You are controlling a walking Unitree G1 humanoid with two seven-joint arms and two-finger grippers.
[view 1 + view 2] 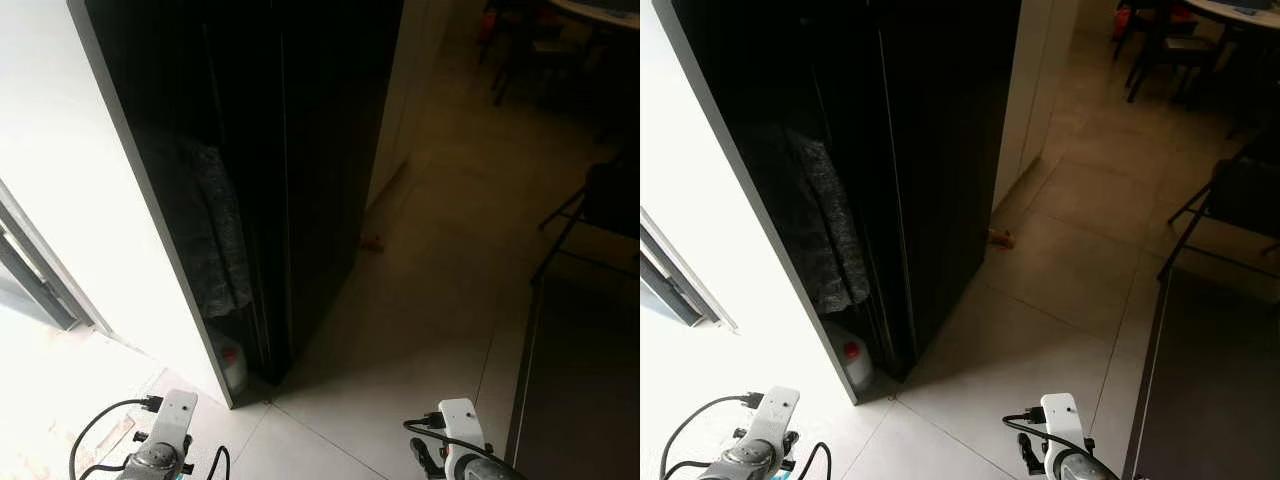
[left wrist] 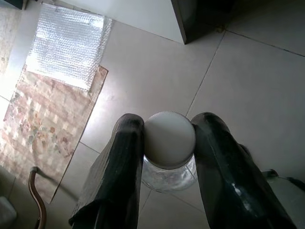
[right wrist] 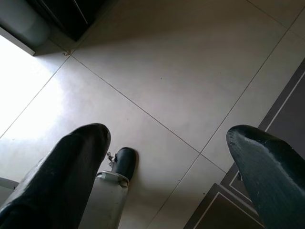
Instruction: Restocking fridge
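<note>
One clear glass jar with a white ribbed lid [image 2: 169,143]. Two grippers with long black fingers: left gripper [image 2: 167,157], right gripper [image 3: 167,162]. One tall black cabinet [image 1: 290,150]. One white plastic jug with a red cap [image 1: 853,362]. One grey knitted cloth [image 1: 820,225]. One silver bubble-wrap sheet [image 2: 69,43]. One faded patterned rug [image 2: 43,129]. One small brown object on the floor tiles [image 1: 1000,238].

Dark cabinet [image 1: 300,150] blocks left; tiled floor [image 1: 430,300] open right.

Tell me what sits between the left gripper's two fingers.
In the left wrist view, a clear jar with a white ribbed lid sits between the left gripper's fingers, both pressed against the lid. Below it is bare tiled floor.
</note>
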